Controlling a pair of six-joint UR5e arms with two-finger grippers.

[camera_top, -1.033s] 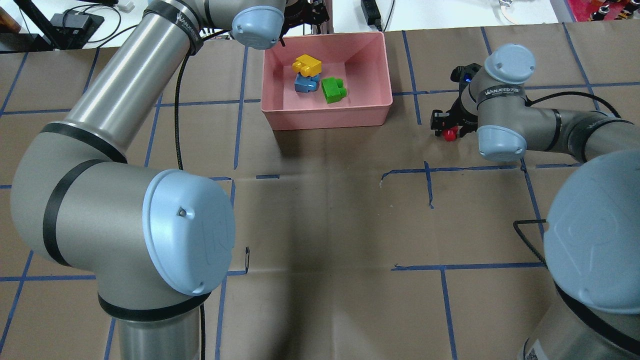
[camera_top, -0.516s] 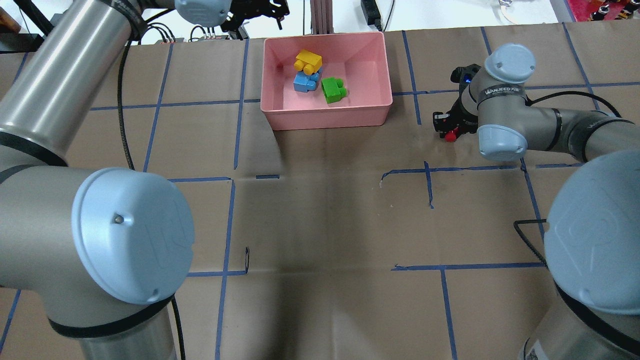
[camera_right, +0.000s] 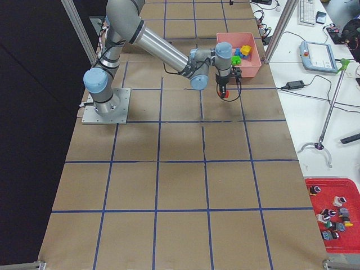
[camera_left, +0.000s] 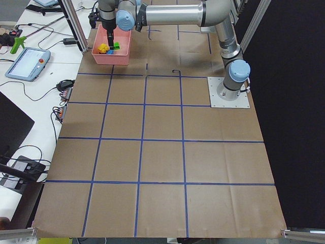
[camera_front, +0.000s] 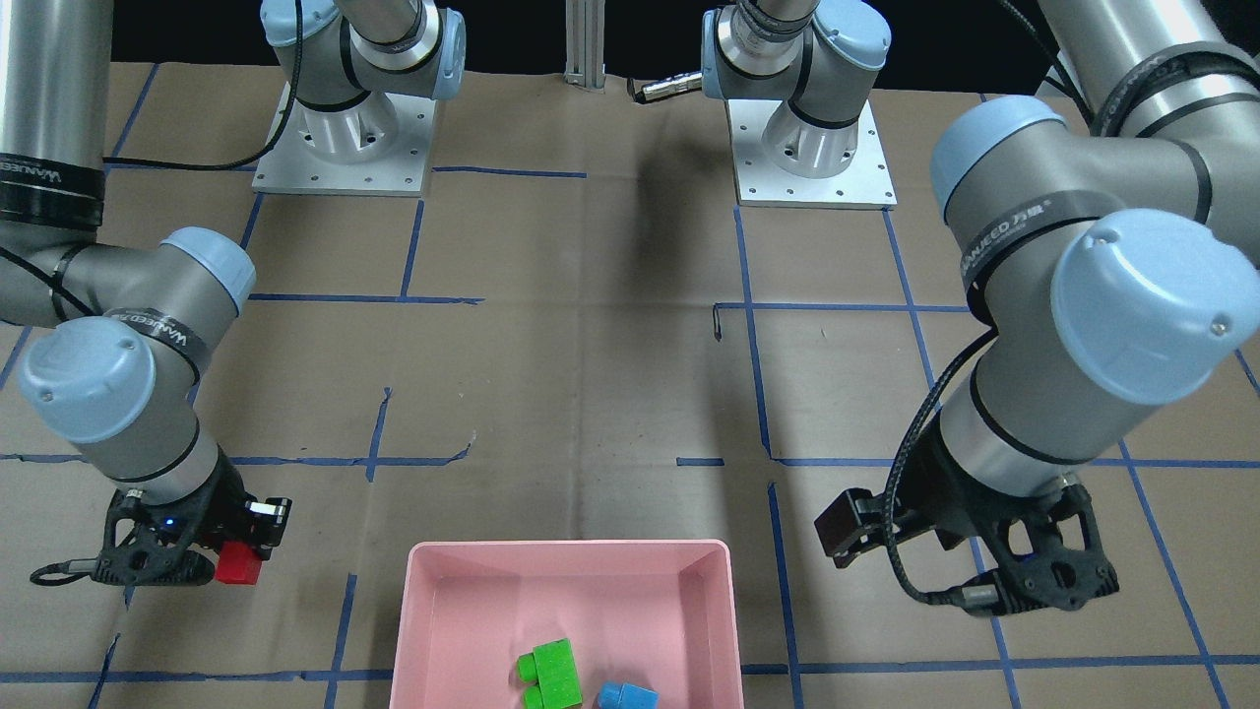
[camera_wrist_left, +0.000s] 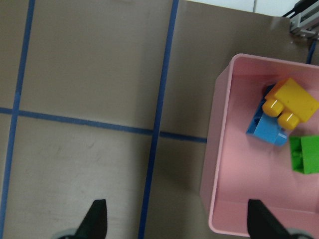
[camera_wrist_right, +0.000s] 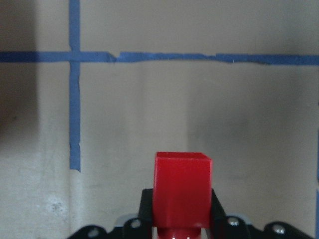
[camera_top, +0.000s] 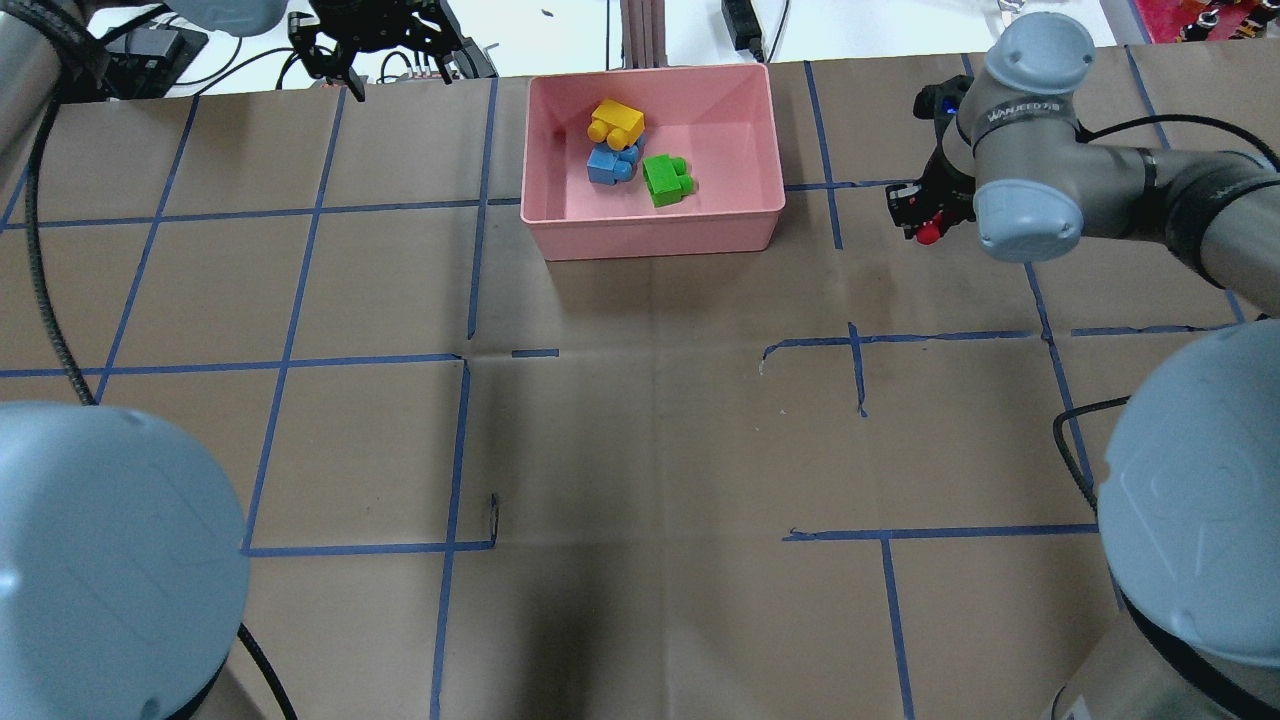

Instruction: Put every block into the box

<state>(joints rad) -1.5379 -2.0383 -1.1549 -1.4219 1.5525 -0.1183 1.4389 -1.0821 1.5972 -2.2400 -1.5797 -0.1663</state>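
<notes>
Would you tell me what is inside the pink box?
Inside the pink box lie the green block, the blue block, and the yellow block resting on the blue, hiding part of it. The red block is outside, in the right gripper.

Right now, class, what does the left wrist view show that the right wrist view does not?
Only the left wrist view: the pink box holding the yellow block, blue block and green block. Only the right wrist view: the red block clamped in the right gripper. Both: brown paper table crossed by blue tape.
</notes>
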